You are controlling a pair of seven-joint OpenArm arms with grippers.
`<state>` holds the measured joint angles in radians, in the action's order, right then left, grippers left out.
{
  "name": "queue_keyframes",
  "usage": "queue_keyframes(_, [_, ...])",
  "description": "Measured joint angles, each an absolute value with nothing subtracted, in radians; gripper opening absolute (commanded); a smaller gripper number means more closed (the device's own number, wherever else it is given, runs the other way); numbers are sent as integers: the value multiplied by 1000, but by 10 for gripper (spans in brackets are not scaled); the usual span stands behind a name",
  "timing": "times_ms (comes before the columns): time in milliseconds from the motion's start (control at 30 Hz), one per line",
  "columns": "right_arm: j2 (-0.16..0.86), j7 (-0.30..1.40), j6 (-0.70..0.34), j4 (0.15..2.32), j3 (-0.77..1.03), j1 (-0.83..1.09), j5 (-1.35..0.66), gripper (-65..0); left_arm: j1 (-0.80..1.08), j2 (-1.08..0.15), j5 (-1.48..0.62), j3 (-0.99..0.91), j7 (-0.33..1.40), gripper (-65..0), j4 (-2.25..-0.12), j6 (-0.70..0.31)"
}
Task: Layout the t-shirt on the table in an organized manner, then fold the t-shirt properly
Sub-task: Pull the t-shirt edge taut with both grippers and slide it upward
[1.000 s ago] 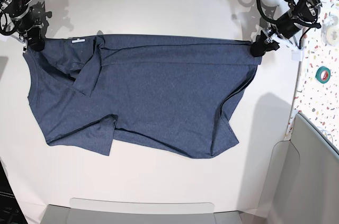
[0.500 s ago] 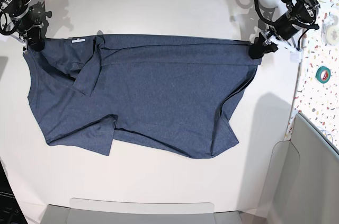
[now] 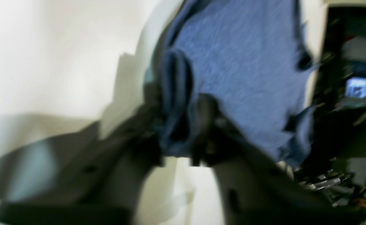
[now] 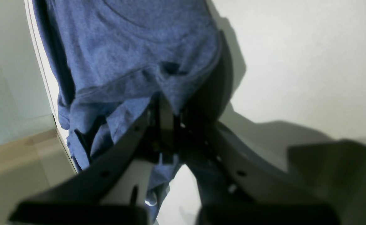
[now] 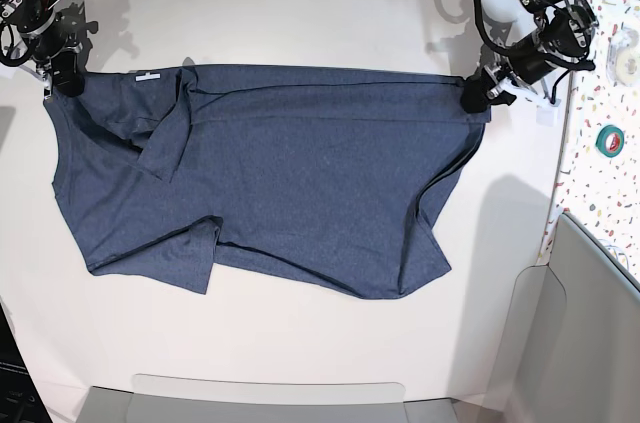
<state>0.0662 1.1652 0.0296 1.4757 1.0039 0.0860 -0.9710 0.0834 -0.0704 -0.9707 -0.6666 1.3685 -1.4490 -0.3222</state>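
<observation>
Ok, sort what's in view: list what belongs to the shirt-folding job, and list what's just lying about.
Part of the job:
- t-shirt, spread out, not yet folded
- table under it
- left gripper, closing on a bunched corner of the shirt
- right gripper, shut on the opposite corner

Just lying about:
- green tape roll on the speckled side surface

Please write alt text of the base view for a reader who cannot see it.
A dark blue t-shirt lies spread but rumpled on a white table, held at one far corner by the right gripper, with the left gripper closing on the other. A small white neck label shows near the right gripper.
</observation>
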Motion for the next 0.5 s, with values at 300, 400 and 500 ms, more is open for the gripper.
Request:
queue_keyframes(300, [77,1171,27,1509,1003,142,-1005,-648,109,-64,-940,-667,1390,-650,-1545,-310])
queue_keyframes(400, [82,1175,41,1559,1007,197,-1010,-650,156,-64,-944,-667,1389,-650,-1625,-310])
queue_keyframes(500, [83,1185,46,1594,1007,262,-1065,-650,200,-63,-937,-685,1395,-650,-1677,-310])
